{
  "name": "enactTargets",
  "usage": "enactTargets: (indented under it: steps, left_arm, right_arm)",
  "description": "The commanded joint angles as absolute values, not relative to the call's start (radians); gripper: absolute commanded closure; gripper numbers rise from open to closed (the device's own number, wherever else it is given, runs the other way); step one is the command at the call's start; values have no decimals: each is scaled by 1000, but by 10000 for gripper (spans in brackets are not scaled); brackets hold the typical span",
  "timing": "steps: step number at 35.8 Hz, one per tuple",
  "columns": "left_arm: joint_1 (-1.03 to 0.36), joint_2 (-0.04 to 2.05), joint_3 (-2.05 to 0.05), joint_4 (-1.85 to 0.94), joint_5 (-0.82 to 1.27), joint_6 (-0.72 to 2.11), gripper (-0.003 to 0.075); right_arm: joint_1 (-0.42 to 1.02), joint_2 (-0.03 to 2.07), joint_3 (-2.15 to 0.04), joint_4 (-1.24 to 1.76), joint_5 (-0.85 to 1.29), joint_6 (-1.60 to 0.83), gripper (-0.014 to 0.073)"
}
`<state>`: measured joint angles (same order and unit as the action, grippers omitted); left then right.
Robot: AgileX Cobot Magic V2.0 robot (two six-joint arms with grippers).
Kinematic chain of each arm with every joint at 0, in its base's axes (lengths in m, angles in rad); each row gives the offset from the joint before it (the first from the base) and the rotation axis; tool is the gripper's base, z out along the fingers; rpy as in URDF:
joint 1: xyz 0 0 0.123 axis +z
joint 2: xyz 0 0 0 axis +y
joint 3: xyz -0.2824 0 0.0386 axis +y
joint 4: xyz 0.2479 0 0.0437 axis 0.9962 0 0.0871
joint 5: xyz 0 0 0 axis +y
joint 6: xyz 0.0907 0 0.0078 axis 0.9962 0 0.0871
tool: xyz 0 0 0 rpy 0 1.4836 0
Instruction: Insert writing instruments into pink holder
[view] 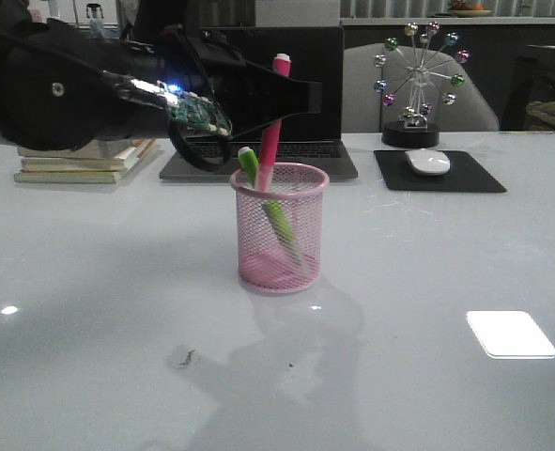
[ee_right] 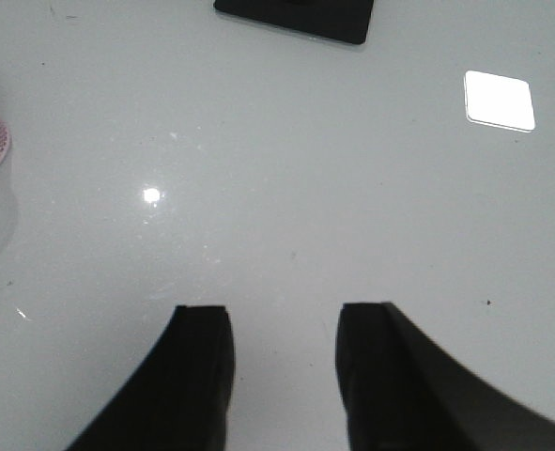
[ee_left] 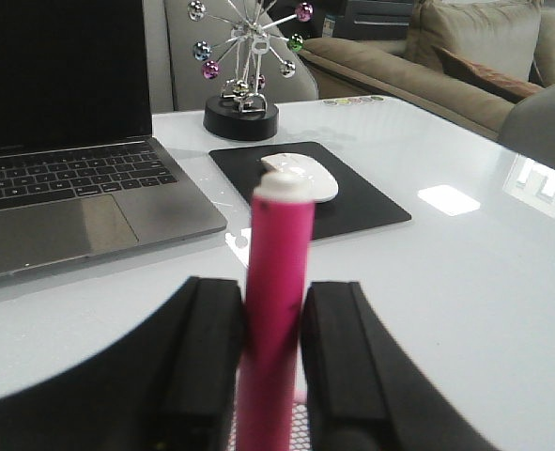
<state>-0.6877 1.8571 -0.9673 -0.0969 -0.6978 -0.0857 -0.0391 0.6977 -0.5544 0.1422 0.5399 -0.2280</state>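
A: Where is the pink highlighter right now?

B: Clamped between the two black fingers of the left tool. It stands nearly upright, tilted a little, with its pale cap at the top. Its lower end is down inside the pink mesh pen cup; whether it touches the base is hard to tell.

A: And the green one?

B: The green highlighter is already in the cup, leaning diagonally. Its pale end pokes just above the rim on the left side, and its body slants down toward the cup's right through the mesh.

A: Where does the cup sit?

B: Upright on the white tabletop, roughly in the middle, in front of the open laptop.

A: What about the right tool?

B: The right tool is seen only from its own wrist camera. Its fingers are spread apart with nothing between them, hanging over bare tabletop. An edge of the pink cup shows at the side of that view.

A: Anything else around?

B: A white mouse on a black mouse pad, a desk toy with coloured balls behind it, and a stack of books beside the laptop under the left arm.
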Motion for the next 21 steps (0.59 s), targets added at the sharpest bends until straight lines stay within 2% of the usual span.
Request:
enactTargets:
  steps: [1,4,12,21]
  left_arm:
    - [-696,1798,-990,-102,-795,-94,299]
    - [-696,1777,-990,-100,-794,-94,251]
    - [-675,1640,-990,-95,-688,-92,277]
    - [-543,1398,-990,-23,-459,-19,283]
  right_arm:
    - [-44,694,-583,137,472,-235,200]
    - [-44,694,-583,137,472,-235,200]
    - [-44,694,-583,137,472,-235,200]
    - [-44,694,-583,147,459,-235,200]
